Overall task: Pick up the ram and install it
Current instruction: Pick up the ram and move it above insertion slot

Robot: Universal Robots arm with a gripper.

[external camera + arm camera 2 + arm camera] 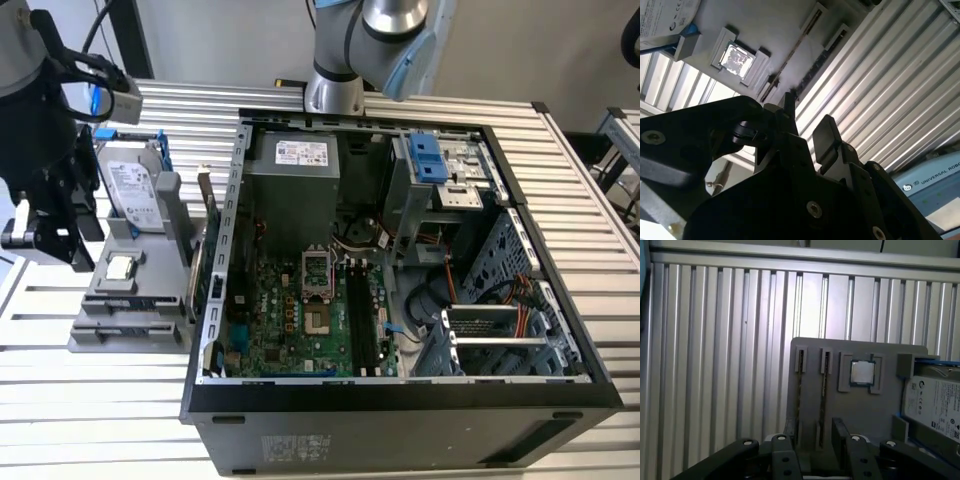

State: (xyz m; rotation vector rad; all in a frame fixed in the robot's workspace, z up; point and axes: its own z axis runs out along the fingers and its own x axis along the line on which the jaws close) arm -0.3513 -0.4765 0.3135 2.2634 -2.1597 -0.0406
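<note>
Hand (814, 432), matte black and angular, hangs released and empty above grey slotted tray (860, 407).

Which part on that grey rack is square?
The small silver chip, lying flat in its recess; the labelled hard drive beside it is a bigger rectangle held in blue brackets.
</note>
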